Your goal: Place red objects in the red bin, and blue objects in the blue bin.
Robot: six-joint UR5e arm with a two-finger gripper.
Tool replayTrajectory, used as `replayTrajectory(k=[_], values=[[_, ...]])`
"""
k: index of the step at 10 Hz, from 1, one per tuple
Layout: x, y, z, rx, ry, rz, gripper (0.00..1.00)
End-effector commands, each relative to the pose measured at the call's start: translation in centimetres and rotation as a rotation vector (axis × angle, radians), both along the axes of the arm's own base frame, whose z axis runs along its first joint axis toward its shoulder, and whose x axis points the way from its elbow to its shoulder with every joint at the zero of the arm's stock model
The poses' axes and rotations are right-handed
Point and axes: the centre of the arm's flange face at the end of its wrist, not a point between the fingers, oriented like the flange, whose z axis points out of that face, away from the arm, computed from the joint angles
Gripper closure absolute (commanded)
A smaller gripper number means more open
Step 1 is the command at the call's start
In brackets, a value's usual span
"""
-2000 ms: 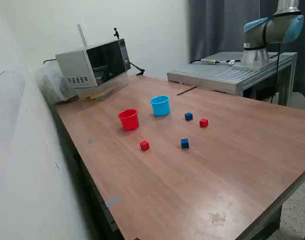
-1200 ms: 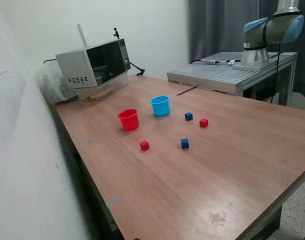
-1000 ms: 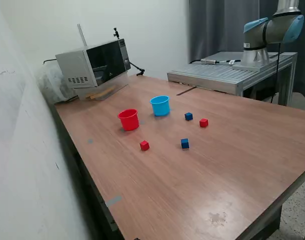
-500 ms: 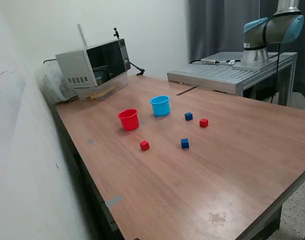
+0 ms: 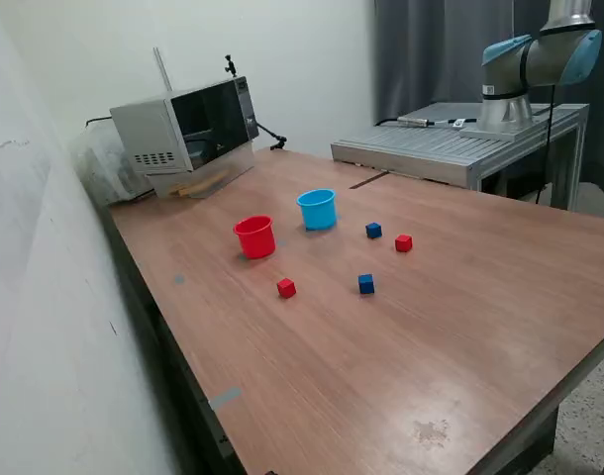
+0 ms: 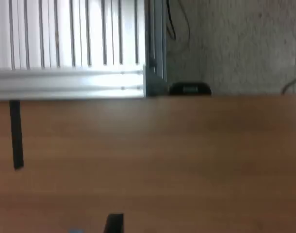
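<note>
Nothing on the wooden table (image 5: 451, 327) has shifted over the last two seconds: every cube and both cups sit where they did, so the sorting has not begun and all four cubes remain to be moved. Nearest in the exterior view lie one red cube (image 5: 286, 288) and, toward that view's right, one dark blue cube (image 5: 366, 284), well apart from each other. Farther back sit the second blue cube (image 5: 373, 231) and the second red cube (image 5: 404, 242), close together but not touching. To the left of these stand the red cup (image 5: 254, 237) and the light blue cup (image 5: 318, 209), upright, near each other, open tops up; whether anything lies inside cannot be told from this angle. Behind them a microwave oven (image 5: 186, 127) rests at the table's far edge, and a ribbed metal platform (image 5: 451, 146) carries the arm's base (image 5: 532, 69). The gripper itself is out of the exterior view, and the wrist view shows only bare tabletop, the platform's ribs and two dark tips (image 6: 114, 222) at the frame edge, the fingers spread wide apart. No brand, label or writing is legible anywhere.
</note>
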Motion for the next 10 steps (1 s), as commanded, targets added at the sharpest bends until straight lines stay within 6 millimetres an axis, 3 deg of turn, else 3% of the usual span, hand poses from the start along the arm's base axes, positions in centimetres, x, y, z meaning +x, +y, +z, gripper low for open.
replayTrajectory(k=[1,3,4,6,7,10], values=[[-4.6,-0.7,2.0,-0.009,0.097,-0.001,0.00],[-7.4,-1.1,2.7,-0.046,0.297,-0.004,0.00],[-9.2,-0.9,-1.0,-0.047,0.313,-0.014,0.00],[-13.7,4.5,-10.0,-0.027,0.269,-0.129,0.00],[-14.7,6.2,-14.1,-0.025,0.263,-0.163,0.00],[-17.4,10.1,-24.0,-0.020,0.208,-0.236,0.00]])
